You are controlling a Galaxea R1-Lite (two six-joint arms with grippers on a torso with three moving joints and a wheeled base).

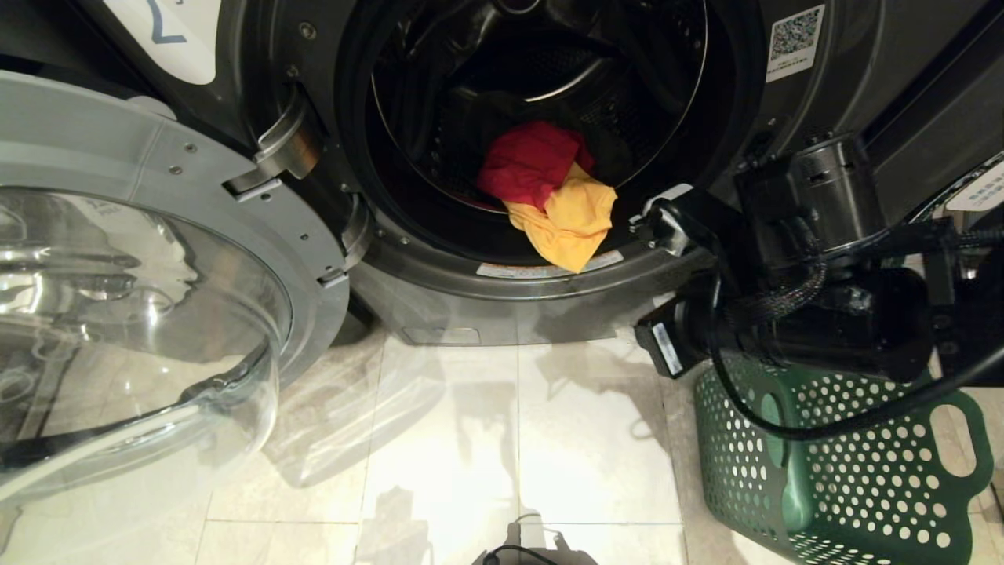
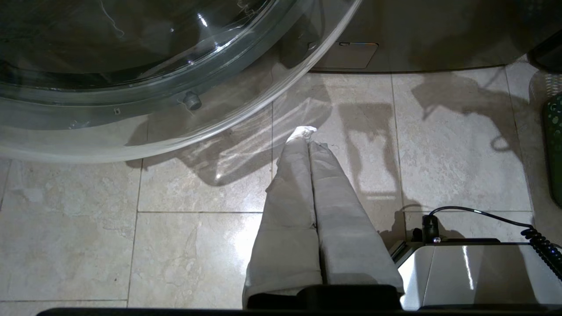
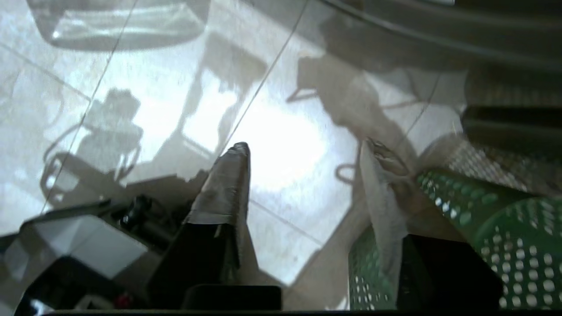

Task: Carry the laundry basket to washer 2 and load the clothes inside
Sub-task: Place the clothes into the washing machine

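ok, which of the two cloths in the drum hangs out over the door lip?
The yellow cloth: its lower end drapes over the drum's front lip. The red cloth sits behind it, fully inside.

Two cloths (image 1: 549, 196) lie in the washer (image 1: 423, 275) drum, one over the lip; the basket (image 1: 839, 471) sits on the floor at right, the door (image 1: 141, 314) at left.

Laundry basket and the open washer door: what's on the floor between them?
Only bare tile floor, with shadows and reflections, lies between the laundry basket and the washer door. The head view shows it; the left wrist view agrees.
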